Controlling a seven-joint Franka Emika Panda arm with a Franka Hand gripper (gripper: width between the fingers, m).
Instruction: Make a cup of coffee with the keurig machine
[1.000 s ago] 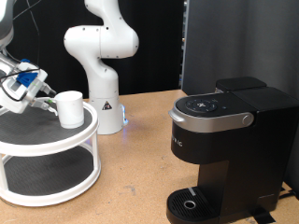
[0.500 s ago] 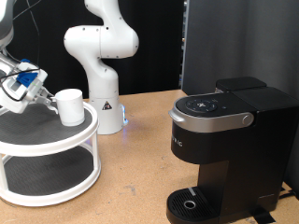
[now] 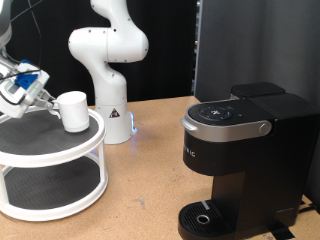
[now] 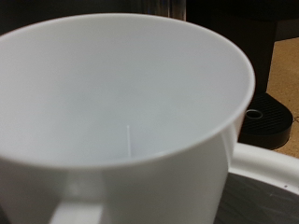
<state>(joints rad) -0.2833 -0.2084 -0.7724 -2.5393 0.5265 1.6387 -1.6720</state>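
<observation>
The cup (image 3: 73, 110), a plain white mug, is at the right edge of the round stand's top tier, at the exterior view's left. My gripper (image 3: 48, 103) reaches in from the left and is shut on the cup's handle side, holding it just above the tier. In the wrist view the empty cup (image 4: 131, 93) fills the picture with its handle nearest the camera; my fingers are hidden. The keurig machine (image 3: 245, 150), black with its silver-trimmed lid shut, stands at the exterior view's right. Its round drip base (image 3: 205, 217) is bare.
The white two-tier round stand (image 3: 50, 150) has dark mats. The white robot arm base (image 3: 108, 60) stands behind it in the middle. A black panel is behind the machine. Brown tabletop lies between stand and machine. The stand's rim (image 4: 266, 163) shows in the wrist view.
The cup and my gripper have risen slightly and shifted a little to the left; the cup now hangs just off the top tier.
</observation>
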